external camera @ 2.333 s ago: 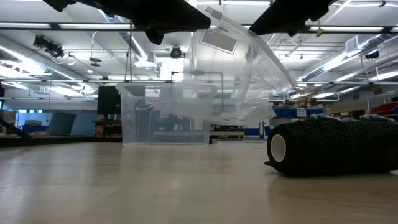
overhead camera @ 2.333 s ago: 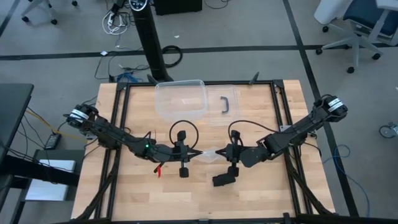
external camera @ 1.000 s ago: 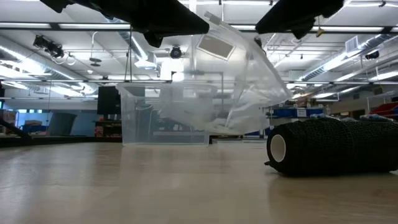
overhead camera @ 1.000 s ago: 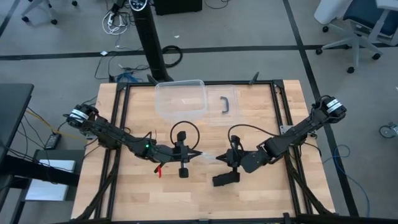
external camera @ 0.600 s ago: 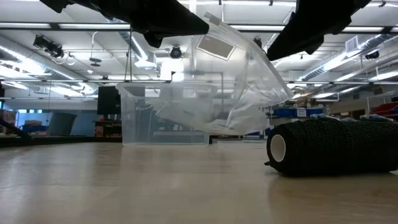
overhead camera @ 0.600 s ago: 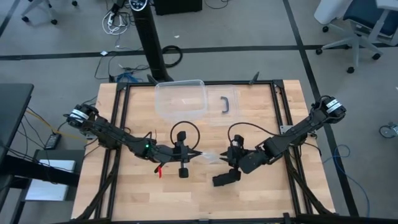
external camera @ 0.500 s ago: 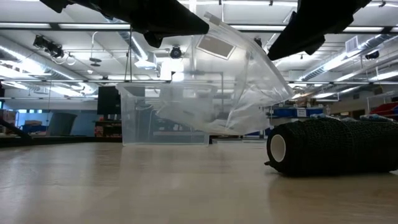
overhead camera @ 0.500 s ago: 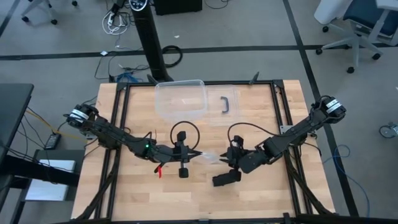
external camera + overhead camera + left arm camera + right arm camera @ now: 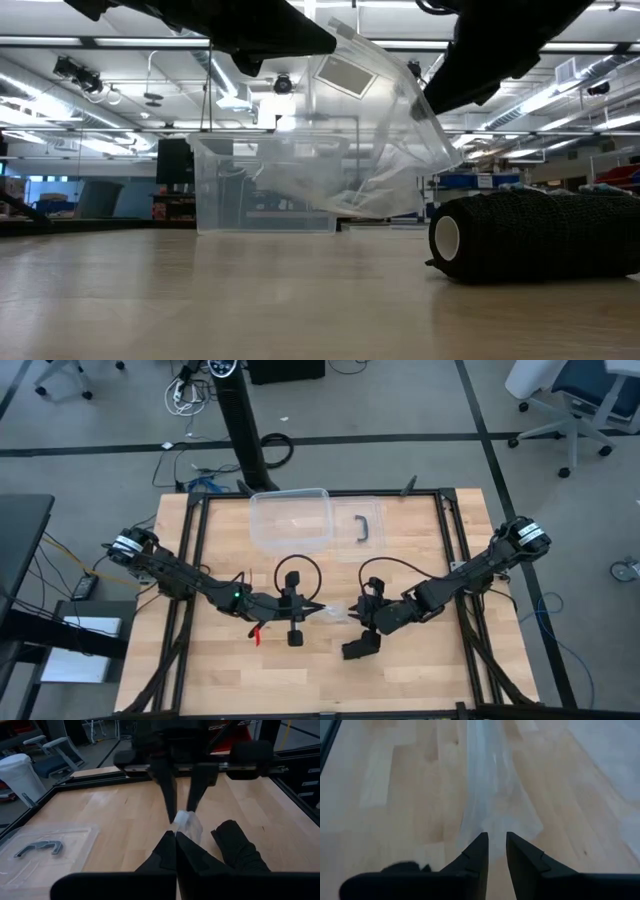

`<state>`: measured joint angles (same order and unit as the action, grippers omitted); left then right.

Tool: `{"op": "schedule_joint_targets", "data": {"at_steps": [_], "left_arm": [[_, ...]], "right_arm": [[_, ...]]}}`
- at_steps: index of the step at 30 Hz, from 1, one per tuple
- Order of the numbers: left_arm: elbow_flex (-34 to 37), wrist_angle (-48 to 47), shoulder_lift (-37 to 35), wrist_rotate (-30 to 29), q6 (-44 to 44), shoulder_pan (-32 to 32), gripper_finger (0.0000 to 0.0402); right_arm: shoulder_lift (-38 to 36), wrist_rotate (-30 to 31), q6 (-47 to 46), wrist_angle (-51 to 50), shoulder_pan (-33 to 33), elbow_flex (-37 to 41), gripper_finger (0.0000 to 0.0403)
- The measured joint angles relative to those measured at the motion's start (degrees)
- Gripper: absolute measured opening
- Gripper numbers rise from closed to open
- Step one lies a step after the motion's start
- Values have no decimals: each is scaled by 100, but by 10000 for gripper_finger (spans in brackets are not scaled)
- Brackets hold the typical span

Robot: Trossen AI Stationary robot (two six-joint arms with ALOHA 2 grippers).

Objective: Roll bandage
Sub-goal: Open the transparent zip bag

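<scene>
The bandage is a black roll [image 9: 360,648] lying on its side on the table, right of the middle near the front; it also shows in the low view [image 9: 530,235] and the left wrist view [image 9: 237,847]. No gripper touches it. My left gripper [image 9: 322,609] is shut on a crinkly clear plastic bag [image 9: 338,610], held above the table [image 9: 370,130]. My right gripper [image 9: 355,615] is open by a narrow gap [image 9: 496,840]. Its fingers [image 9: 170,795] stand on either side of the bag's other end; whether they touch it, I cannot tell. My left gripper pinches one end of the clear bag [image 9: 184,822] between its two shut fingers, coming level from the table's left. The bag is lifted clear of the table and reaches from the fingers toward my right gripper, sagging in the low view [image 9: 385,195].
A clear plastic box [image 9: 290,520] stands at the table's far middle, its lid with a black handle [image 9: 365,525] beside it to the right. Bare wood lies in front of and to the right of the roll.
My right gripper has moved down at the free end of the bag, and now shows lower in the low view. The bag's free end has sagged a little. The roll has stayed where it was.
</scene>
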<state>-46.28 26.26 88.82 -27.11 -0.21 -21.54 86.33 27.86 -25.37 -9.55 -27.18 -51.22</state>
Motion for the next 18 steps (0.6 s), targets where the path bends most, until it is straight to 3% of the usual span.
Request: {"op": "schedule_joint_targets", "data": {"at_steps": [18], "left_arm": [[0, -107, 2, 51, 0, 0, 0]], "right_arm": [[-84, 86, -205, -486, -322, 0, 107]]}}
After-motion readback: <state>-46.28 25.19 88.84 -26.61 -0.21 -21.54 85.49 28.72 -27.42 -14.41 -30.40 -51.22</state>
